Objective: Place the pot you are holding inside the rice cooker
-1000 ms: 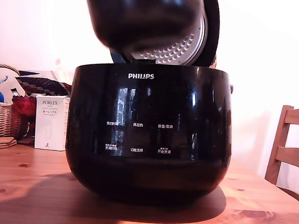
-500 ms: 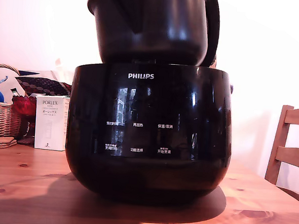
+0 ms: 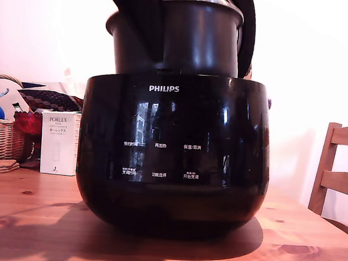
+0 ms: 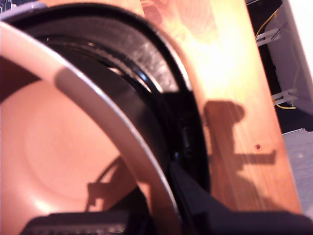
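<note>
The glossy black rice cooker (image 3: 172, 154) stands on the wooden table (image 3: 309, 245), its lid (image 3: 248, 34) raised behind it. The matte dark pot (image 3: 197, 43) sits upright in the cooker's mouth, its lower part sunk below the cooker's rim and its upper part still above it. In the wrist view I look down into the pot (image 4: 58, 156), whose inside glows orange under a pale rim. The cooker's rim (image 4: 161, 83) curves around it. My gripper (image 4: 151, 215) is shut on the pot's rim, with one dark finger (image 4: 73, 226) inside and the other outside.
At the exterior view's left, a white PORLEX box (image 3: 60, 142) and a wicker basket (image 3: 1, 139) stand beside the cooker. A wooden chair (image 3: 337, 173) is at the exterior view's right. Bare table lies in front of the cooker.
The pot was tilted above the cooker with the lid's dimpled plate showing behind it. It has levelled out and come down into the cooker's opening.
</note>
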You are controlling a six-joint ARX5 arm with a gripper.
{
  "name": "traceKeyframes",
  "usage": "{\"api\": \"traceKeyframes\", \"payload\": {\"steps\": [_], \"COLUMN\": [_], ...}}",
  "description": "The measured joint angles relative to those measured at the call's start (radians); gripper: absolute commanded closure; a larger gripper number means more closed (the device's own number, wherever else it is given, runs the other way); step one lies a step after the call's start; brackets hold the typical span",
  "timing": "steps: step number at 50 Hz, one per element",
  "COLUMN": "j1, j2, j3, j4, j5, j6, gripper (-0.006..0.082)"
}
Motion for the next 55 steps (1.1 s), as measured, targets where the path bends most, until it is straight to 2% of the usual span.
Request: {"api": "traceKeyframes", "payload": {"steps": [55], "j1": [0.026], "j2": [0.058], "j3": [0.001], "j4": [0.013], "j5": [0.037], "j6": [0.028], "gripper": [0.0791]}}
